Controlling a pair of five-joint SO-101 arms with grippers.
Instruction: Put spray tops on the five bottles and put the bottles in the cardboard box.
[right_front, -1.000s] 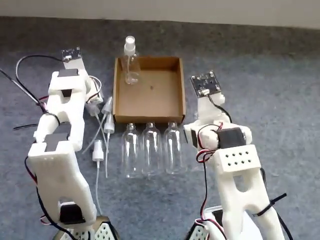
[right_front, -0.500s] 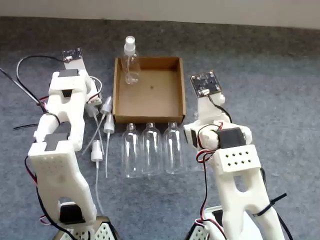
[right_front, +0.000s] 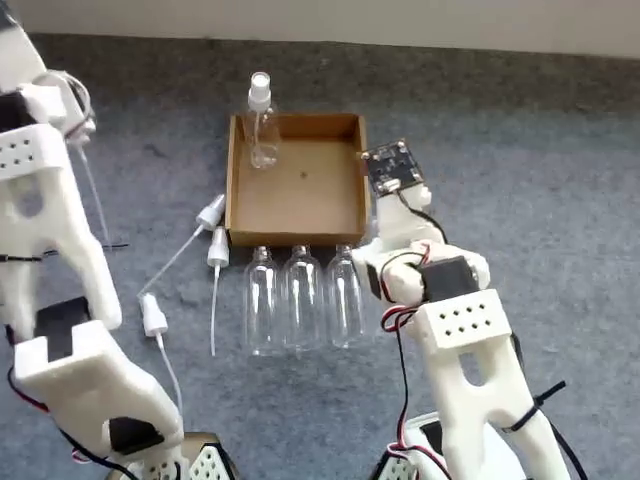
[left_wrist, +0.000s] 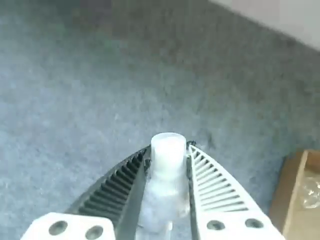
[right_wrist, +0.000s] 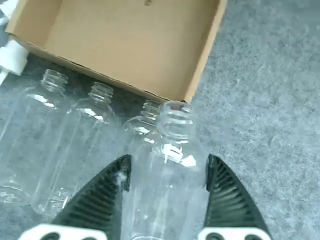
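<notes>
Holding a spray top in one gripper and a bare bottle in the other.
The left gripper (left_wrist: 167, 152) pinches a white spray top (left_wrist: 167, 145) between its ribbed fingers, raised over the grey carpet (right_front: 520, 130) to the left of the cardboard box (right_front: 232, 200). The right gripper (right_wrist: 169, 165) clasps an open-necked bottle (right_wrist: 172, 130) by its sides, near the box's front right corner. Three uncapped bottles (right_front: 302, 300) lie side by side just in front of the box, and a capped bottle (right_front: 262, 125) stands in its far left corner. Three loose spray tops (right_front: 217, 250) lie on the carpet.
</notes>
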